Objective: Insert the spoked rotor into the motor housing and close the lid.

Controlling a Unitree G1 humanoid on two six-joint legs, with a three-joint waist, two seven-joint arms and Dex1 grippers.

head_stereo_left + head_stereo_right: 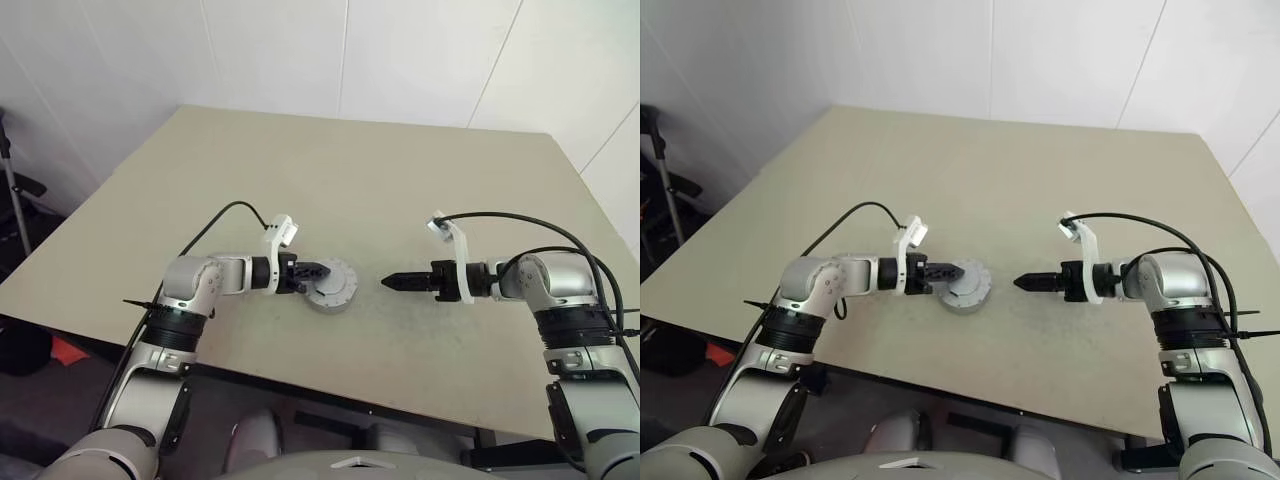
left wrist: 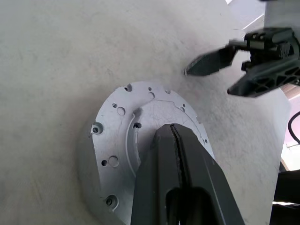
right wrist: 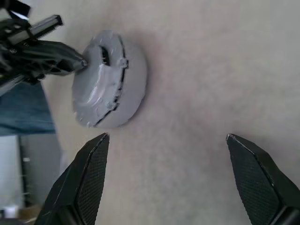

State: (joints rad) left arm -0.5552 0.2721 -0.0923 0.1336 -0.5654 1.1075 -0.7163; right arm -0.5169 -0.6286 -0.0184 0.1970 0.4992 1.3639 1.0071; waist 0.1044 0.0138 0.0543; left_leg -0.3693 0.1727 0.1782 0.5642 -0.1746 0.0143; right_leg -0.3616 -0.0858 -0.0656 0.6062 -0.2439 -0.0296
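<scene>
A round silver assembly is seen near the front middle of the beige counter (image 1: 400, 180): the motor housing (image 3: 133, 91) lies flat on the surface with the lid (image 2: 117, 140) closed on top of it, so that the two form one shallow puck. The lid's top face is shown as a pale metal plate with small screw holes around its edge and a raised inner ring. The spoked rotor cannot be made out, and whether it sits inside the closed housing cannot be told. The left claw (image 1: 318, 270) is pressed shut, its two black fingers (image 2: 180, 173) closed flat against each other with nothing between them, and its tip rests on the top of the lid near the middle. The right claw (image 1: 392, 283) is held well apart from the puck on the robot's right, pointing toward it just above the counter; in the right wrist view its fingers (image 3: 89, 173) are spread wide and nothing is held between them. A black cable is looped above each wrist.
</scene>
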